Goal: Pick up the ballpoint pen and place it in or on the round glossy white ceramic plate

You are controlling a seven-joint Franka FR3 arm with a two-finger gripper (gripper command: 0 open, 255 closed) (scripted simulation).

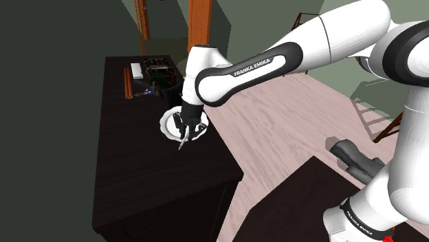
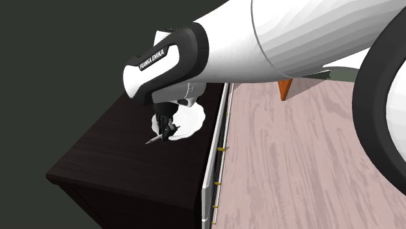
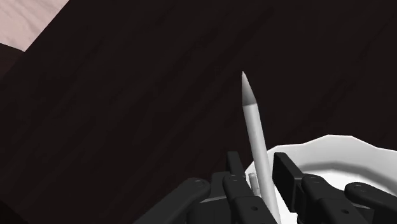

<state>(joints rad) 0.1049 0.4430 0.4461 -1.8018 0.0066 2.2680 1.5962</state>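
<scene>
One pen: you hold the grey pen [image 3: 253, 127], its tip slanting out beyond the white plate [image 1: 167, 124].
Gripper: your gripper [image 3: 259, 167] is clenched on the pen.
Plate: on the dark cabinet [image 1: 137, 172], just under the gripper.

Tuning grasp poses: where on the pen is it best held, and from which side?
Probably across the grey barrel, from above, fingers on its two long sides: the pen is a thin rod, and its tapered tip offers little to clasp. The gripper clasps the barrel so now, over the plate.
</scene>
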